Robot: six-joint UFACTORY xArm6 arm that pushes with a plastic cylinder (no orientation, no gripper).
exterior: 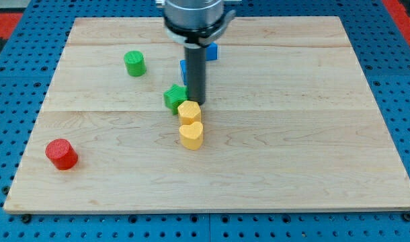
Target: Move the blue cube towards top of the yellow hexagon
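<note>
My tip (pixel 195 101) stands just above the yellow hexagon (pixel 189 111), near the board's middle, with the green star (pixel 174 97) close at its left. A blue cube (pixel 183 70) shows only as a sliver behind the rod's left side. A second blue block (pixel 212 52) peeks out at the rod's right, higher up; its shape is hidden. A yellow heart-shaped block (pixel 191 134) touches the hexagon from below.
A green cylinder (pixel 134 63) stands at the upper left. A red cylinder (pixel 61 154) stands at the lower left. The wooden board (pixel 312 134) lies on a blue pegboard surface (pixel 3 101).
</note>
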